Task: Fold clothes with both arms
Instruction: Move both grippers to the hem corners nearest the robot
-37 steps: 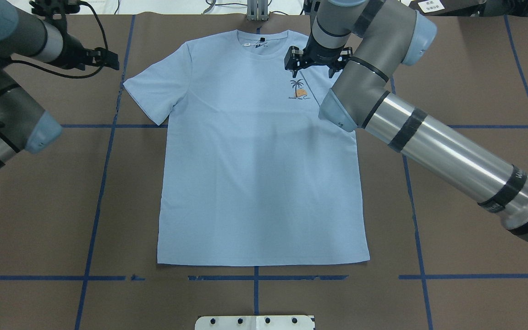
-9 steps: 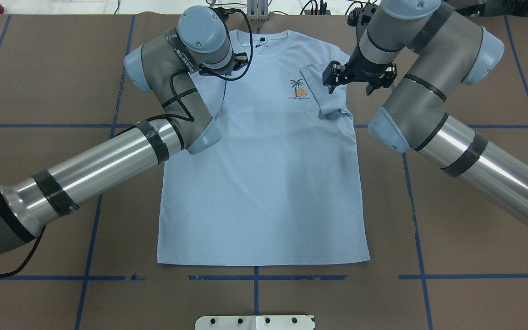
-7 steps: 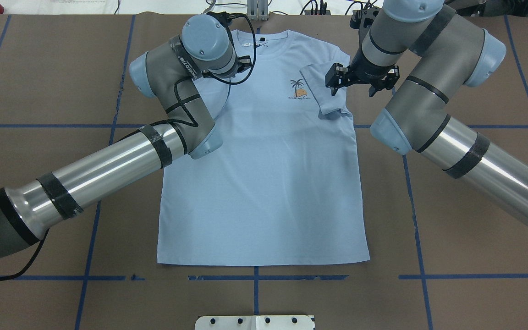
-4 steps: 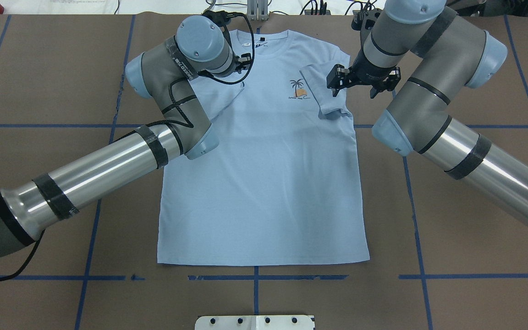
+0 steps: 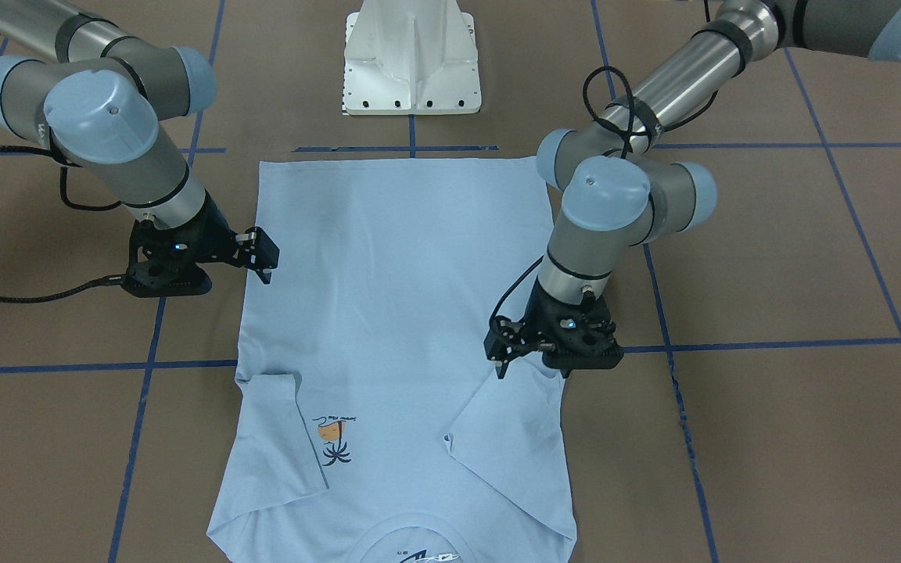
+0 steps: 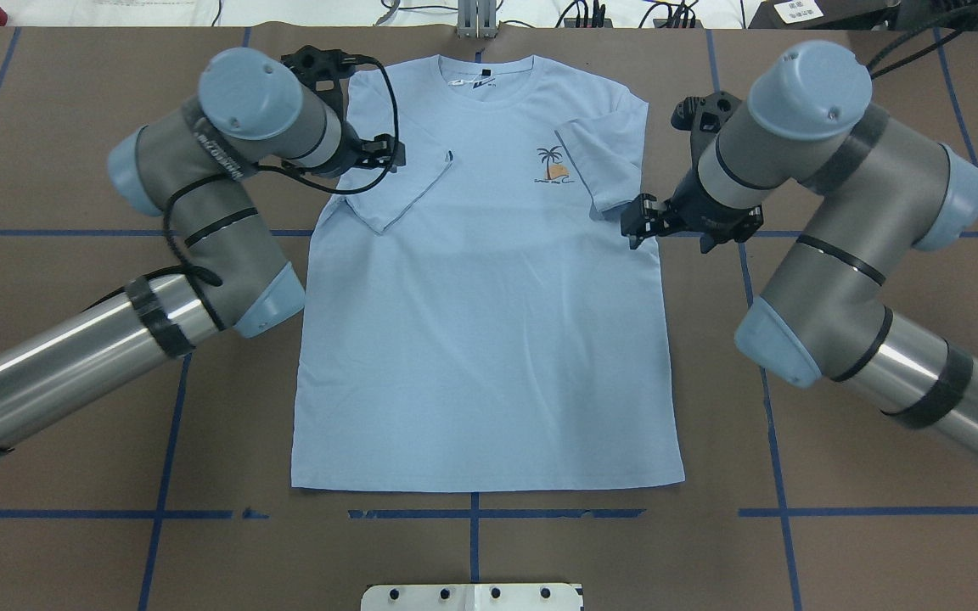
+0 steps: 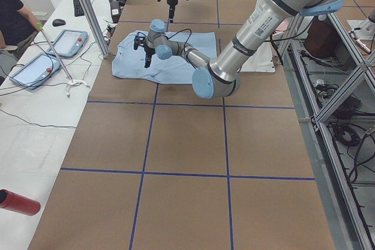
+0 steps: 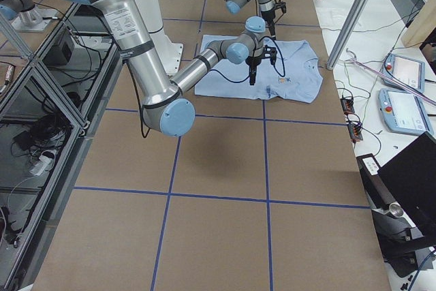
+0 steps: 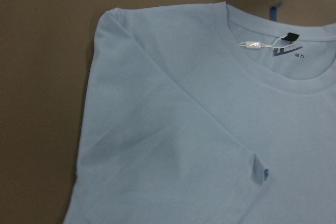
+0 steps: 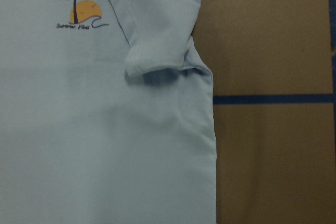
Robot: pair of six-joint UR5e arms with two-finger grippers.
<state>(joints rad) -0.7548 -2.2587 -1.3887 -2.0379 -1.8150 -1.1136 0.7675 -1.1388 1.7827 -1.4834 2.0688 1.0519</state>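
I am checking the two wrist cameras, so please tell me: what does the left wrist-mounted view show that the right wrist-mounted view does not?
Only the left wrist view shows the round neck with its small white tag, and the sleeve on that side folded inward. Only the right wrist view shows the palm-tree print, the other folded sleeve and a blue tape line. Both show the light blue T-shirt lying flat on the brown table.
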